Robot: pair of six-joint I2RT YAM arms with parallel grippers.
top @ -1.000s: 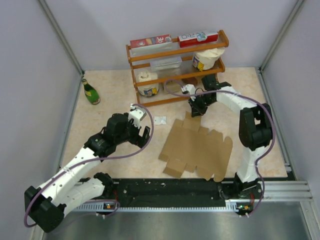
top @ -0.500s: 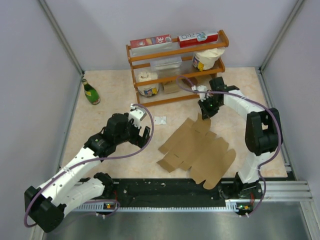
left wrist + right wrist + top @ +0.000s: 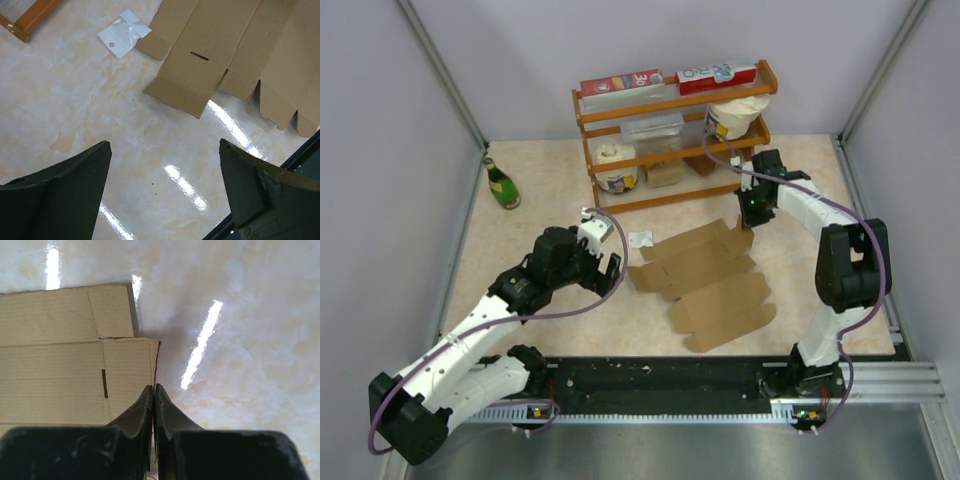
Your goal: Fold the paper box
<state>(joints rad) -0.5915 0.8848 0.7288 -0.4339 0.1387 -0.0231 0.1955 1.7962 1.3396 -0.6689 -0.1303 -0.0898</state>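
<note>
Glossy cream desk [image 3: 540,200], marbled, with light glaring off it and pale walls [image 3: 380,120] boxing it in on three sides. At the back stands one wooden rack [image 3: 670,103], orange-brown slats, with two long printed cartons [image 3: 665,80] lying on its top shelf and two white tubs [image 3: 735,118] lower down. One green glass bottle [image 3: 502,185] stands by the left wall, and one small white scrap [image 3: 640,240] lies mid-desk, thin and crinkled with a punched hole.

The paper box [image 3: 705,285] is one flat sheet of plain brown cardboard, creased into panels with notched flaps and a narrow slit, lying on the desk right of centre, just beside the scrap.

The right hand [image 3: 752,215] is at the sheet's far corner, fingers pressed together and pinching a flap edge. The left hand [image 3: 605,250] hangs over bare desk left of the sheet, its dark fingers [image 3: 75,175] spread wide and holding nothing.
</note>
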